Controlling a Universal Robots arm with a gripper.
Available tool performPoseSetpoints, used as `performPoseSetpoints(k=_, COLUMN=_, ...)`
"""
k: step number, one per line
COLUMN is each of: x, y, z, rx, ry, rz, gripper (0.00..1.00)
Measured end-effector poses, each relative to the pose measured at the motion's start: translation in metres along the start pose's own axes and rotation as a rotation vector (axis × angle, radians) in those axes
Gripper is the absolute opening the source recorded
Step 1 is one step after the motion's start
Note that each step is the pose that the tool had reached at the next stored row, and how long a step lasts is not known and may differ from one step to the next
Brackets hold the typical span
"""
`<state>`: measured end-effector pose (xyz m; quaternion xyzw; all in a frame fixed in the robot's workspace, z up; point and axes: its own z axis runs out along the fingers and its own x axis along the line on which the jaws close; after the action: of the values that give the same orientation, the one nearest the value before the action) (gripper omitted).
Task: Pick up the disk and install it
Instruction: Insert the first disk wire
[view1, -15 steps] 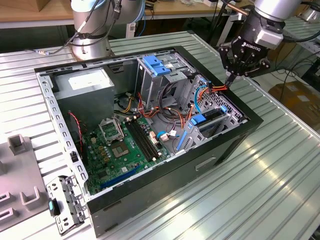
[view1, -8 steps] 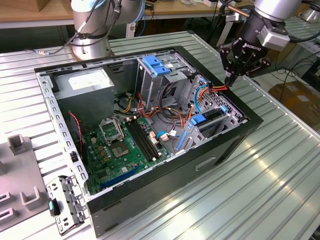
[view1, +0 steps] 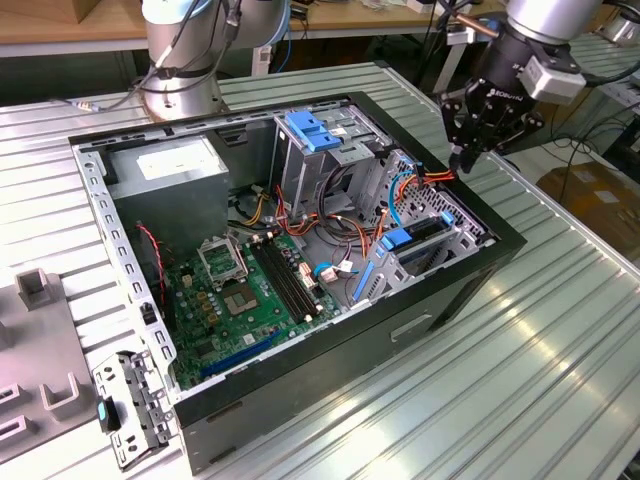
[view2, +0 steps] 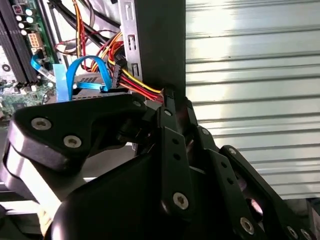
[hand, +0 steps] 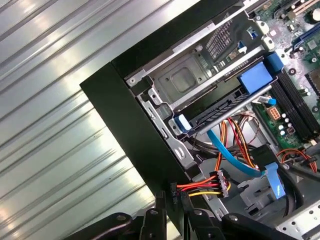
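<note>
The disk (hand: 225, 106) sits in its bay, apparently installed; the hand (view1: 464, 160), upper right in the exterior view, is partly open at a power plug (hand: 173, 191); cabling seemingly remains.

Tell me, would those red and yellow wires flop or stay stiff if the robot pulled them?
Probably floppy: the red and yellow wires lie in loose curves rather than straight lines. They are likely light too, being thin strands. They may tug back when pulled, since they run on into the case, while the end effector is partly open near the black plug at their end.
</note>
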<state>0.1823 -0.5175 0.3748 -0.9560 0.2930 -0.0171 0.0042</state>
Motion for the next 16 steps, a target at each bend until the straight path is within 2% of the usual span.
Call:
performPoseSetpoints(k=1, x=-0.0002, y=0.0001, z=0.0000, rx=0.0030, ry=0.0043, rz=-0.002, gripper=0.25)
performPoseSetpoints(k=5, x=-0.0029, y=0.0020, z=0.0001, rx=0.0076, ry=0.0101, rz=-0.016, gripper=0.25)
performPoseSetpoints(k=6, x=-0.0032, y=0.0022, z=0.0005, rx=0.0098, ry=0.0130, rz=-0.019, gripper=0.32)
performPoseSetpoints(k=8, x=-0.0039, y=0.0027, z=0.0011, rx=0.0153, ry=0.0214, rz=-0.024, gripper=0.32)
performPoseSetpoints(k=9, x=-0.0043, y=0.0029, z=0.0017, rx=0.0171, ry=0.0236, rz=-0.027, gripper=0.32)
performPoseSetpoints(k=16, x=-0.0089, y=0.0067, z=0.0059, rx=0.0204, ry=0.0250, rz=-0.055, gripper=0.32)
